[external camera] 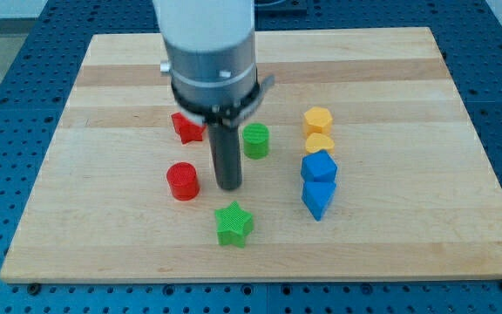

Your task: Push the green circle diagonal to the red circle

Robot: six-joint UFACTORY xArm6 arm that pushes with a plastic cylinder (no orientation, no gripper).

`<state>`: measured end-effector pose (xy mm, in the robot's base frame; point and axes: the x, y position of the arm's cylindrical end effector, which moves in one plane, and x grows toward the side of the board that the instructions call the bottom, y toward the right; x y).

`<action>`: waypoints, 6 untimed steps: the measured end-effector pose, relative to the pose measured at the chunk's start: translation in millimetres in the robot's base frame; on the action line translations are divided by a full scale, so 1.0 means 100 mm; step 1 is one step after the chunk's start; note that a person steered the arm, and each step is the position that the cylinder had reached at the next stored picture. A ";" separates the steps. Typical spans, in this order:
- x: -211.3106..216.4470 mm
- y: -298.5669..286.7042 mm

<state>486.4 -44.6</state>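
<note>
The green circle (255, 139) sits near the middle of the wooden board (390, 253). The red circle (182, 181) lies lower and to the view's left of it. My tip (228, 186) is at the end of the dark rod, between the two circles, just below and left of the green circle and right of the red circle. It stands close to both, and I cannot tell whether it touches the green one.
A red star (186, 128) lies partly under the arm body, above the red circle. A green star (234, 224) lies below my tip. On the view's right, a column of two yellow blocks (318, 119) (319, 142) and two blue blocks (319, 166) (317, 199).
</note>
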 end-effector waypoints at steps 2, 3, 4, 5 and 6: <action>-0.80 -0.08; -0.87 0.47; -0.58 0.62; -0.32 0.62; -0.15 0.59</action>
